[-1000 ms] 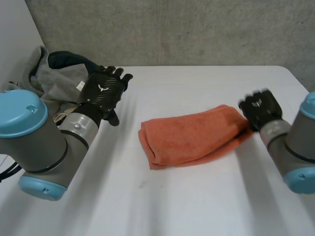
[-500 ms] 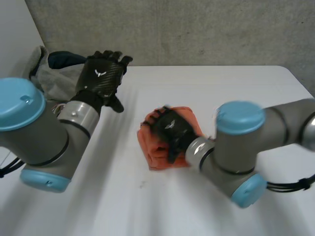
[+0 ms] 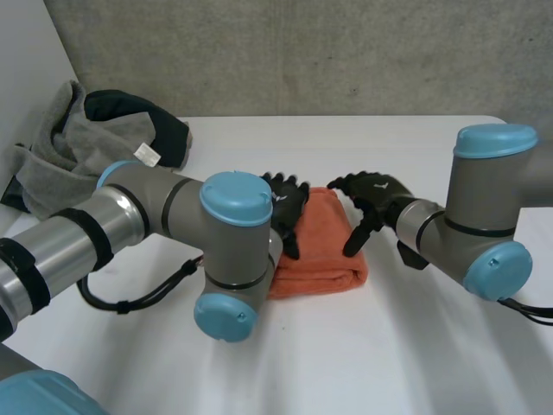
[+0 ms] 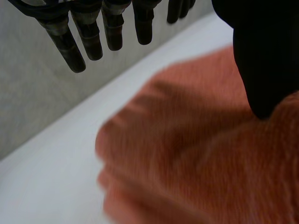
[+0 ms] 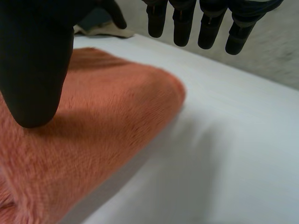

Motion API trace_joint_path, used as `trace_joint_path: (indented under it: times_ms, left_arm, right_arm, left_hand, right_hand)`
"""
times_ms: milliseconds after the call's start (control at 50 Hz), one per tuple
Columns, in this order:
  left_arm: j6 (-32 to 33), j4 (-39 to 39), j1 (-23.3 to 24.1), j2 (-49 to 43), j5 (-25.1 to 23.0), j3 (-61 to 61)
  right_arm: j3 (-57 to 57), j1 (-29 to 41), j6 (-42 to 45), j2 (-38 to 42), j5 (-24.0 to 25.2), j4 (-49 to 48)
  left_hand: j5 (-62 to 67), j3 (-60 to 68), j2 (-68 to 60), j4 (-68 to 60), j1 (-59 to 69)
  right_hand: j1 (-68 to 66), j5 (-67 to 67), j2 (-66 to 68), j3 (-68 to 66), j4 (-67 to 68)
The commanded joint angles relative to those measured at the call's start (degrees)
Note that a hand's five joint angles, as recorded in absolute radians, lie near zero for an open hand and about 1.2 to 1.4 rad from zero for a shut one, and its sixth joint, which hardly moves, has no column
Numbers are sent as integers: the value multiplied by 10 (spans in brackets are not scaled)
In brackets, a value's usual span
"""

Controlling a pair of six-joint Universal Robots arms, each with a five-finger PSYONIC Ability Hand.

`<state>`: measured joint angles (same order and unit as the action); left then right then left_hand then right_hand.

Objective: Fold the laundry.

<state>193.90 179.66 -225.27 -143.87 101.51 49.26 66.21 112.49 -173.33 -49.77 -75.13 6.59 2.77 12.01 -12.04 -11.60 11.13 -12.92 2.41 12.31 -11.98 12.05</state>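
lying folded near the middle of the white counter (image 3: 406, 346), the orange towel (image 3: 321, 255) makes a thick, squarish bundle. the left hand (image 3: 289, 203) sits over the towel's left part, just past the light-blue cap of the left arm (image 3: 233, 242), with its fingers pointing toward the back wall. the right hand (image 3: 373, 194) is at the towel's right edge, fingers spread and drooping toward the cloth.

in the left wrist view the left hand's fingers (image 4: 77, 44) are straight and apart, out beyond the towel's edge over bare counter, while its thumb (image 4: 261, 60) stands over the orange pile. nothing lies between thumb and fingers, so this hand is open and holds nothing. i cannot tell whether the thumb tip touches the cloth.

the right wrist view shows much the same. the right hand's fingers (image 5: 184, 25) are straight and side by side, out past the towel's rounded end, and its thumb (image 5: 37, 60) is low over the towel with a dark shade just under its tip. this hand too is open and grips nothing, and contact at the thumb cannot be judged.

a grey garment (image 3: 82, 151) with a dark lining and a small white label lies crumpled at the counter's far left, well apart from the towel and from both hands.
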Motion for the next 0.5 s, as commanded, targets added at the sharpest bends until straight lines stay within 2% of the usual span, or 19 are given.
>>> trace_joint_path:
  times_ms: [20,80,140,260,400,500]
  left_arm:
    - [31,-48,-4,10,62,67]
    - [39,-54,-3,18,62,88]
    - [37,-54,-3,29,61,100]
    - [35,-55,-4,79,53,104]
    - [34,-46,-6,187,-24,104]
    - [33,-42,-37,224,-130,102]
  right_arm:
    - [-28,6,8,53,24,27]
    - [-33,6,16,63,22,33]
    - [-35,6,39,63,-1,36]
    - [-13,6,91,-2,-45,33]
    - [113,-1,79,-92,-76,-46]
    - [199,-2,34,-111,-86,-82]
  left_hand:
    - [-12,-5,5,0,4]
    - [-14,-6,7,2,3]
    - [-14,-6,7,2,3]
    - [-15,-8,8,4,1]
    - [-24,-16,17,12,-7]
    - [-22,-15,15,10,-6]
  right_hand:
    - [29,-24,-23,20,-20]
    - [29,-24,-23,20,-20]
    - [29,-24,-23,20,-20]
    - [-4,9,10,-13,12]
    - [1,4,5,-8,7]
    - [5,0,1,-5,4]
